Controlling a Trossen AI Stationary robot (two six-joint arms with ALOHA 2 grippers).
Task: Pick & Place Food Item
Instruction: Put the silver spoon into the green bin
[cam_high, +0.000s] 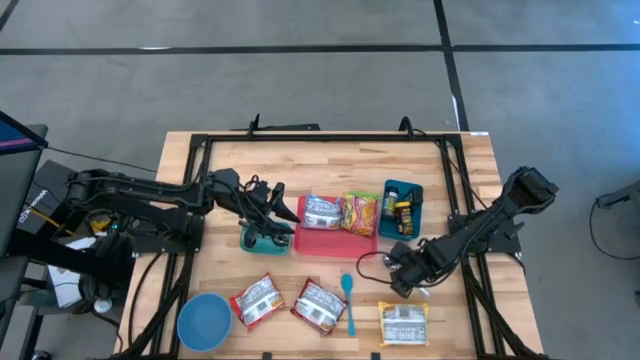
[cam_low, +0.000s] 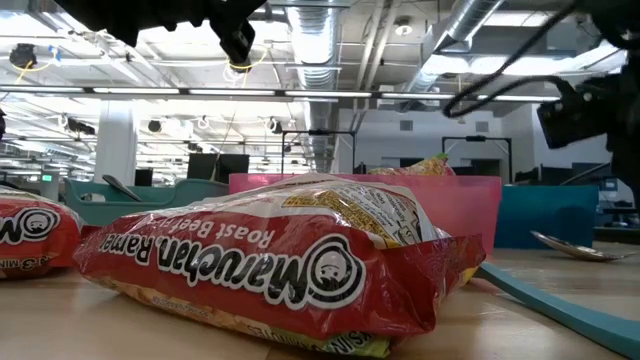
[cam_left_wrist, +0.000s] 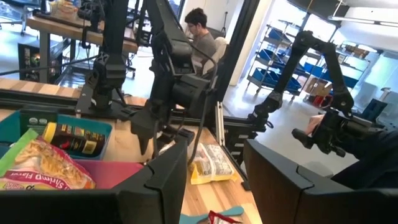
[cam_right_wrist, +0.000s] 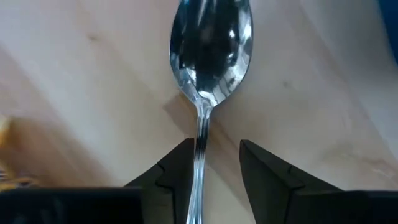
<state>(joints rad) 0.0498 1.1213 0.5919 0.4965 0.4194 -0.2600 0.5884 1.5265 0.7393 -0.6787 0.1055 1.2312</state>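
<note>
A metal spoon (cam_right_wrist: 208, 56) lies on the wooden table, its handle running back between the fingers of my right gripper (cam_right_wrist: 214, 168). That gripper (cam_high: 402, 272) points straight down, open, to the right of the red tray. The red tray (cam_high: 335, 243) holds two ramen packets (cam_high: 322, 211) (cam_high: 360, 212). Two red ramen packets (cam_high: 257, 301) (cam_high: 320, 305) and a yellow one (cam_high: 403, 322) lie flat near the front edge. My left gripper (cam_high: 280, 215) (cam_left_wrist: 214, 180) hovers level at the tray's left end, open, nothing between its fingers. My right gripper comes from above with one finger on either side of the spoon's handle (cam_right_wrist: 200, 146), just behind the bowl. The handle runs close along one finger (cam_right_wrist: 177, 165); I cannot tell whether it touches. The spoon lies flat on the table.
A teal bin (cam_high: 388, 190) with a bottle (cam_high: 404, 212) stands right of the tray. A blue bowl (cam_high: 204, 322) sits at the front left, a teal spoon (cam_high: 348, 298) between the packets, a teal object (cam_high: 264, 240) under the left arm. A person (cam_left_wrist: 199, 37) sits beyond the table.
</note>
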